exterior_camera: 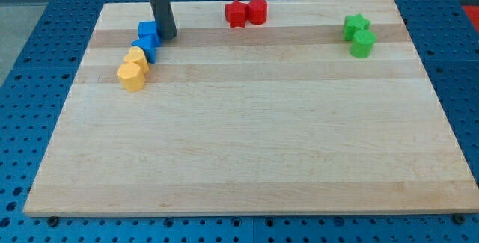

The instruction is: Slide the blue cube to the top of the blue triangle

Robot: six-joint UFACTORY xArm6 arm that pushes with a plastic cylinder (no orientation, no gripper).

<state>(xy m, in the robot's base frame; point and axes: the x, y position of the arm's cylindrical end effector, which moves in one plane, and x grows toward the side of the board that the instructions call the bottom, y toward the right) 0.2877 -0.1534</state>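
pale wooden board (247, 123) lies on a blue perforated bench (30, 63), filling most of the view. the arm carries no fingers at all, only a straight dark rod (159, 4) coming down from the view's top; the rod's tip (167, 35) sits on the board just at the right side of the blue cube (148, 29), touching it or very nearly so.

the blue cube is near the board's top left corner. directly below it, and seemingly pressed against it, is the blue triangle (144, 47), so the cube already looks to be at the triangle's top or close to it.

the cube appears small, rigid and light, probably hard plastic that slides easily on smooth wood. nothing can be gripped; the tip should press against the middle of a flat face, since an off-centre push would likely spin it.

counted: two blue blocks, two yellow blocks (133, 71) in a tight pair below and left of the blue triangle, two red blocks (246, 12) side by side at the top centre, and two green blocks (359, 35) close together near the top right, one star-shaped. eight blocks in all.
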